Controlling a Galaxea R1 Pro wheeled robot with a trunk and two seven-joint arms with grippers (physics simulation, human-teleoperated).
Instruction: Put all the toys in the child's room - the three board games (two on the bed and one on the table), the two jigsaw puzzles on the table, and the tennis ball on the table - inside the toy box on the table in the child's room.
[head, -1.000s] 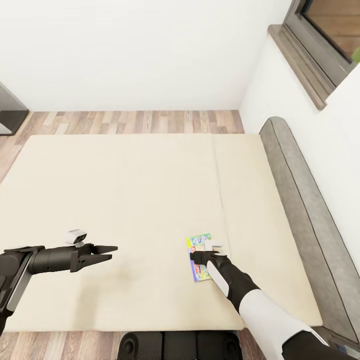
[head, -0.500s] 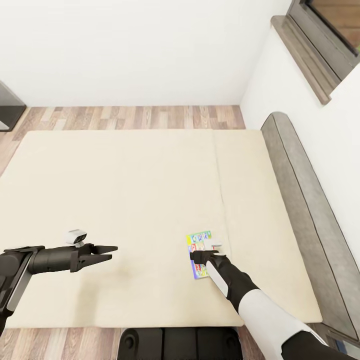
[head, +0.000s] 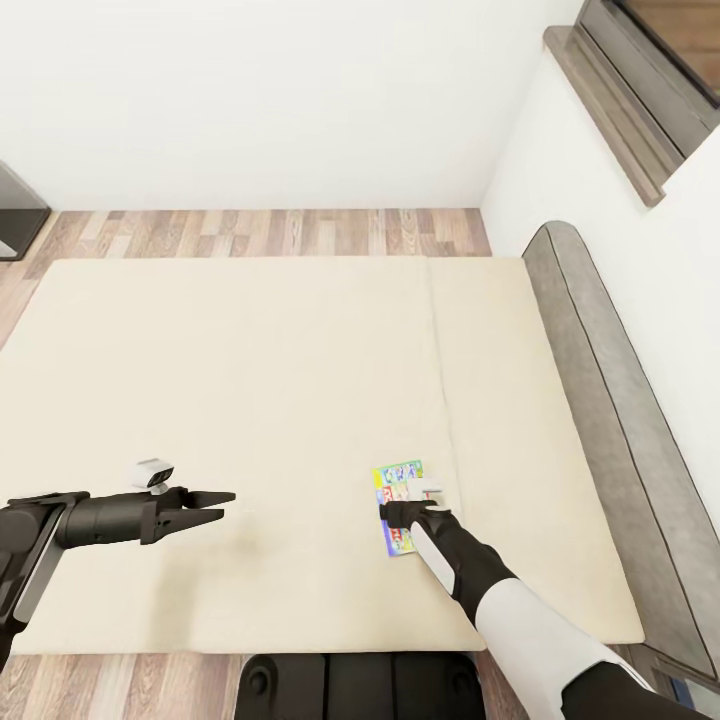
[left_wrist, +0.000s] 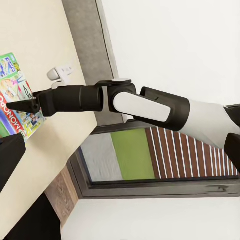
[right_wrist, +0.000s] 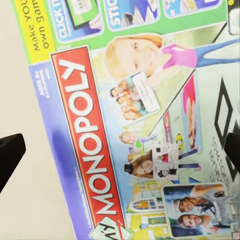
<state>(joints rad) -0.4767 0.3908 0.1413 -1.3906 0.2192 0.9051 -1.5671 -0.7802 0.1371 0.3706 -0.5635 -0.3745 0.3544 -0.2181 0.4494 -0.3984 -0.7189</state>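
A green-edged Monopoly board game (head: 400, 478) lies flat on the beige bed (head: 250, 380), near its headboard side. My right gripper (head: 392, 514) hovers over the box's near half. In the right wrist view the box (right_wrist: 140, 125) sits close beneath, and the right gripper (right_wrist: 120, 150) is open with one dark fingertip at each side edge. My left gripper (head: 222, 506) is open and empty above bare mattress, well to the left of the game. The left wrist view takes in the right arm (left_wrist: 145, 105) reaching to the game (left_wrist: 12, 95).
A low grey headboard (head: 600, 380) runs along the bed's right side under a dark-framed window (head: 640, 90). Wood plank floor (head: 270, 232) lies beyond the bed, with a dark piece of furniture (head: 15, 215) at far left. My base (head: 360, 690) touches the near edge.
The room in the head view has shifted slightly, so the camera moved. Both arms keep their places in the view, while the board game has shifted slightly up relative to them.
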